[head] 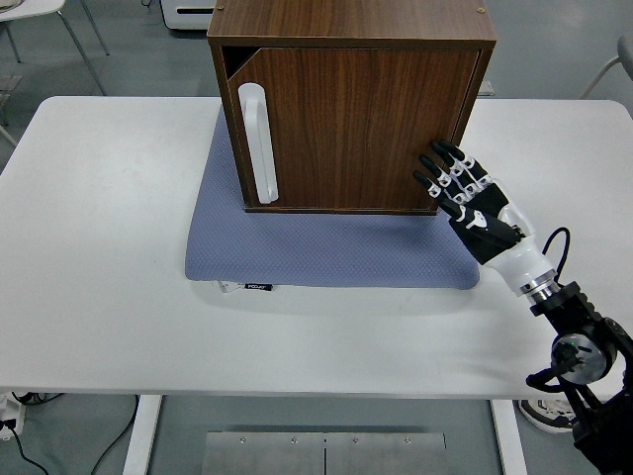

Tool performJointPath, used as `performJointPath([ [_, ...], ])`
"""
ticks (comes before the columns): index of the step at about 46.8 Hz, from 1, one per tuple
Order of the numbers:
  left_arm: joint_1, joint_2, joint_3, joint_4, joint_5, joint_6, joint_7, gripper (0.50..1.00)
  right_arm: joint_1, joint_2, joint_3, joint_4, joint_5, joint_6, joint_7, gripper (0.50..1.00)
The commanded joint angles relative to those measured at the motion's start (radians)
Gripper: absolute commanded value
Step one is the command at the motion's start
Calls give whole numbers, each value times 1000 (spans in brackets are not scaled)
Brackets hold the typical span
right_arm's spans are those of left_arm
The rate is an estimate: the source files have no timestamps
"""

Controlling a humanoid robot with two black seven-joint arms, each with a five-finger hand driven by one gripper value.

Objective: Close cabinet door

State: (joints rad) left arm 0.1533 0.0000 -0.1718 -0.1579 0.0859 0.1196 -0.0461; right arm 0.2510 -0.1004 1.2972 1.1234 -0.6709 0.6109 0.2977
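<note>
The right hand [463, 188] is spread open, holding nothing, its fingertips [435, 161] at the cabinet's [351, 99] lower right corner. The door [346, 129] sits shut; the cabinet stands on a blue mat [326, 252].

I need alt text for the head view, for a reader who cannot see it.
A dark wooden cabinet with its door shut stands on a blue-grey mat on a white table. The robot's black and white right hand, fingers open, hovers by the cabinet's lower right corner.
</note>
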Motion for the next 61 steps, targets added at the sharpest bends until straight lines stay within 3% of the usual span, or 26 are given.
performJointPath([
  [1, 0, 0, 0, 0, 0, 0, 0, 1000, -16, -12, 23, 6, 4, 0, 0, 1000],
  [29, 0, 0, 0, 0, 0, 0, 0, 1000, -85, -123, 103, 62, 56, 0, 3, 1000],
  [61, 0, 0, 0, 0, 0, 0, 0, 1000, -87, -130, 188, 16, 122, 0, 3, 1000],
])
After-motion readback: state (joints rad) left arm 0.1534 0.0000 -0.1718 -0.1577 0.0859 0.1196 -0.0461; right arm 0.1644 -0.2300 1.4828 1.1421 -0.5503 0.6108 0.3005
